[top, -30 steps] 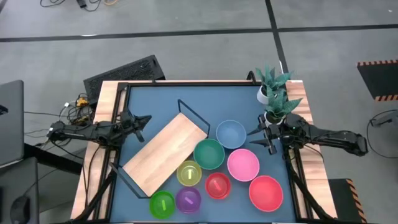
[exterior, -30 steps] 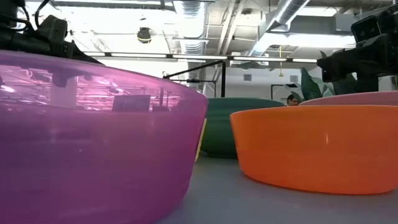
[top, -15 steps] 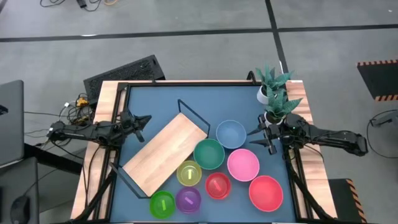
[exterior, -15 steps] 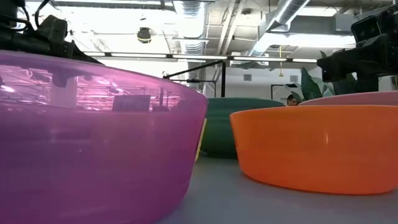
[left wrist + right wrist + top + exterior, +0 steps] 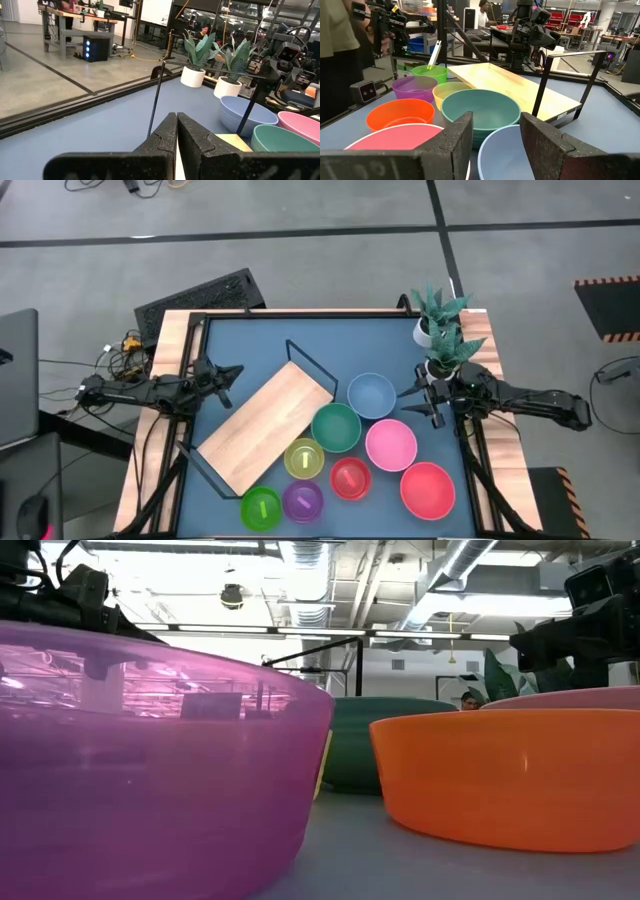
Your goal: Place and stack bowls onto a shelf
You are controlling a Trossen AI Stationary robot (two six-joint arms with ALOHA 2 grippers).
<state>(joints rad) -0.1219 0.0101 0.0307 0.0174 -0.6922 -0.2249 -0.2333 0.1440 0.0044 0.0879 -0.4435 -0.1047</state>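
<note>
**Bowls on the table, shelf bare, both arms at the sides**

While both arms hang at the table's side edges, eight bowls lie loose on the blue tabletop (image 5: 250, 350). Nearest the front edge sit the lime green bowl (image 5: 261, 508), the purple bowl (image 5: 303, 501) and the large red bowl (image 5: 427, 489). Just behind them come the small red bowl (image 5: 349, 478) and the yellow bowl (image 5: 304, 459), the yellow one touching the shelf's long edge. Farther back are the pink bowl (image 5: 390, 444) and the dark green bowl (image 5: 336, 427), then the blue bowl (image 5: 371, 395).

The shelf (image 5: 265, 427), a light wooden board with a thin black wire frame, lies diagonally left of the bowls with nothing on it.

The left gripper (image 5: 228, 374) sits at the left side, beside the shelf's far end, its fingers pressed together on nothing. The right gripper (image 5: 424, 392) sits at the right side just beside the blue bowl, fingers partly open and empty. Two white plant pots (image 5: 432, 340) stand at the far right corner.
</note>
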